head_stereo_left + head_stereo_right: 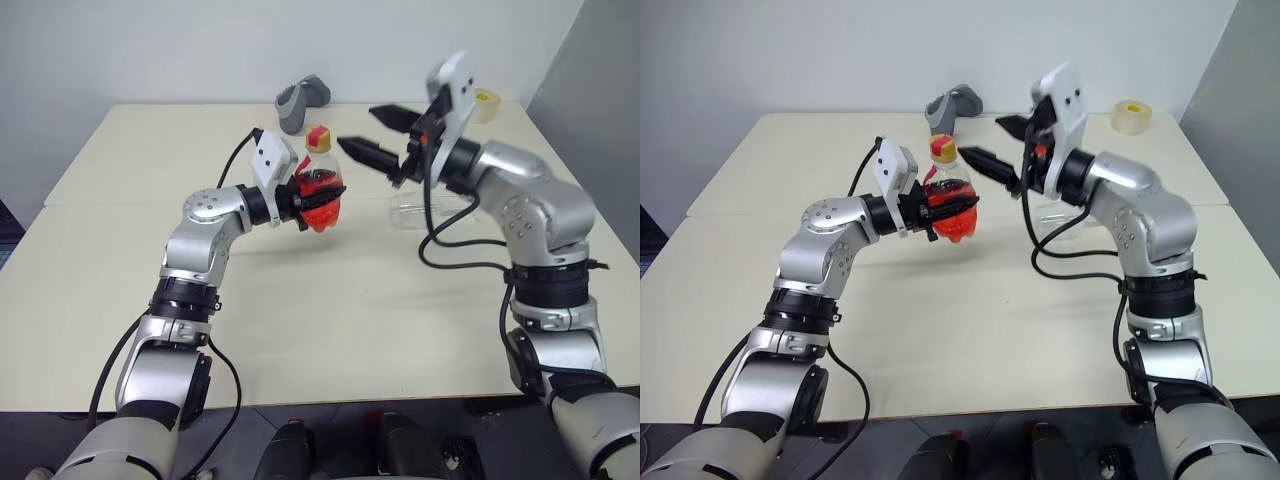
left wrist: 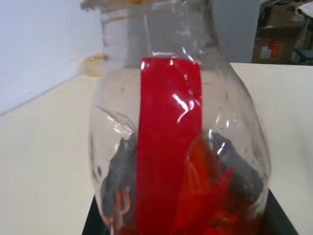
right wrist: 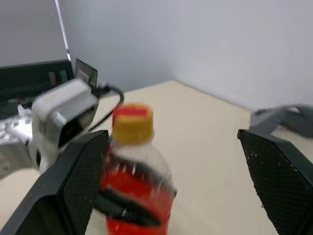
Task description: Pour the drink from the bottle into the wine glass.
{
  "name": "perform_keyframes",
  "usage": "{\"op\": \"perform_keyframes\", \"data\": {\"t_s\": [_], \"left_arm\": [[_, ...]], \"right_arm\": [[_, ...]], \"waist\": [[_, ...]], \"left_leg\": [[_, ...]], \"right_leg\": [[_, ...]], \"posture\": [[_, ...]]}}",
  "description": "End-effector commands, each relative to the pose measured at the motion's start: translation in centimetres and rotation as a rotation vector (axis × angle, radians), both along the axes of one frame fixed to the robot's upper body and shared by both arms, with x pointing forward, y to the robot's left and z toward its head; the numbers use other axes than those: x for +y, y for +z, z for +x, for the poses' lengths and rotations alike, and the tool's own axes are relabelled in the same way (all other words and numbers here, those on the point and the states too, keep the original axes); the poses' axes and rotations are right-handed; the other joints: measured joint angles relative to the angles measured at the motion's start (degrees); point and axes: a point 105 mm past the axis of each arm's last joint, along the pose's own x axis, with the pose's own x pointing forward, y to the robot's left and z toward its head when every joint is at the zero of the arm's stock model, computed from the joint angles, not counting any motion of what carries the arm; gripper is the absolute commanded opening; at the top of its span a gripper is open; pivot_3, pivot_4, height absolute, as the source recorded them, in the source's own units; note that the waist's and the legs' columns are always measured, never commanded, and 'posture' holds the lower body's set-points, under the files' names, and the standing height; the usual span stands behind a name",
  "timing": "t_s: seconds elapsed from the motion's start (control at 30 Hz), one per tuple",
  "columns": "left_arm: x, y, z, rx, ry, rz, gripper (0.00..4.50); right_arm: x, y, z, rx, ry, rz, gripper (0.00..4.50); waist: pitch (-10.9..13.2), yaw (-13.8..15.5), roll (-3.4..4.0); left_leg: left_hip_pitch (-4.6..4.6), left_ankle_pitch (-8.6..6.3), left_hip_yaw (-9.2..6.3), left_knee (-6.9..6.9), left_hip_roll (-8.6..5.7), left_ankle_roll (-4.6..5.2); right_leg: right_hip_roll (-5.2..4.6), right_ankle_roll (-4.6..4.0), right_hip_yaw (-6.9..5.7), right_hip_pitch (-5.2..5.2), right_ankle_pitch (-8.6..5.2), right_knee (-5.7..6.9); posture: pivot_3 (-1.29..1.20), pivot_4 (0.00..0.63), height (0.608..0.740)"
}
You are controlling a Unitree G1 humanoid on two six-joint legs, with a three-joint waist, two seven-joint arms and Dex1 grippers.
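Gripping the small clear plastic bottle (image 1: 322, 190) of red drink upright above the counter (image 1: 330, 310), my left fingers (image 1: 300, 197) are steadying it while my right fingers (image 1: 992, 142) are standing wide beside its capped neck.

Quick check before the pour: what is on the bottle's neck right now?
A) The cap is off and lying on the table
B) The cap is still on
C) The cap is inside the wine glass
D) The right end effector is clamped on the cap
B: the bottle, gripped by the left end effector, carries its yellow-and-red cap, and the right end effector stands open beside it.
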Motion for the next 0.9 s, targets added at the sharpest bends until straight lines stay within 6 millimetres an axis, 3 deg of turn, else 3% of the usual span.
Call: {"op": "perform_keyframes", "data": {"t_s": [0.03, 0.3, 0.9], "left_arm": [[-0.7, 2.0, 0.3, -0.088, -0.019, -0.015, 1.24], [-3.0, 2.5, 0.2, -0.100, -0.090, -0.042, 1.24], [-2.5, 2.0, 0.0, -0.089, -0.083, -0.051, 1.24]], "right_arm": [[0.9, 1.7, -0.9, -0.090, 0.004, 0.004, 4.50], [2.6, 2.6, -0.2, -0.098, -0.002, 0.003, 4.50], [2.1, 4.8, 1.8, -0.080, -0.063, 0.118, 4.50]], "waist": [[0.00, -0.02, 0.00], [0.00, -0.09, 0.00], [0.00, -0.16, 0.01]], "left_leg": [[0.00, 0.00, 0.01, 0.00, 0.00, 0.00], [0.00, 0.00, 0.00, 0.00, 0.00, 0.00], [0.00, 0.00, -0.02, 0.00, 0.00, 0.00]], "right_leg": [[0.00, 0.00, 0.01, -0.01, 0.00, 0.00], [0.00, 0.00, 0.00, -0.02, 0.00, 0.00], [0.00, 0.00, 0.00, -0.03, 0.00, 0.03]], "posture": [[0.00, 0.150, 0.740], [0.00, 0.150, 0.740], [0.00, 0.150, 0.740]]}}
